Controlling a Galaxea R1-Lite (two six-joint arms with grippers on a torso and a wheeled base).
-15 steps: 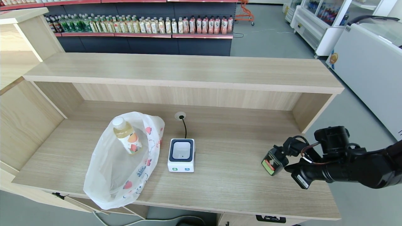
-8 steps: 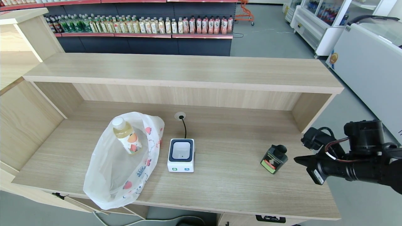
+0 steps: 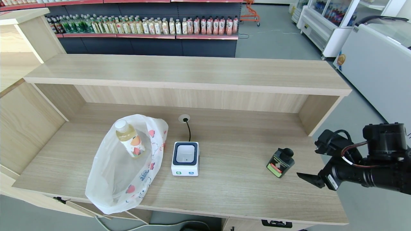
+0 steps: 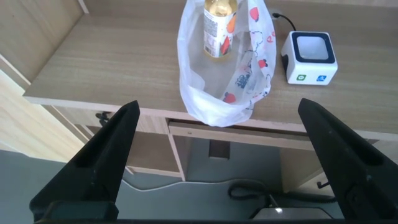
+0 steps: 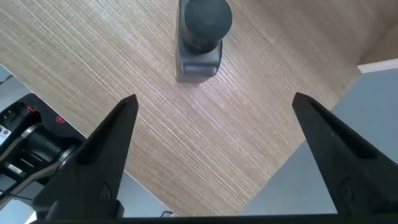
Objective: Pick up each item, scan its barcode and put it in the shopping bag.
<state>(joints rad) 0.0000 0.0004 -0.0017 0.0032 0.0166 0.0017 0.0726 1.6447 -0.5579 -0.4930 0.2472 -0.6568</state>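
dark bottle (image 3: 280,163) stood upright on counter (image 3: 231,189), red-green label unreadable, right gripper (image 3: 312,159) gaped wide beside it, empty, left gripper (image 4: 219,107) spread wide, empty

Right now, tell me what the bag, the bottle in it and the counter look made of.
Bag: thin plastic film, glossy, translucent and crumpled. Bottle: probably clear plastic, since its yellowish contents show through the wall. Counter: matt wood-grain board, likely laminate, though veneer cannot be ruled out.
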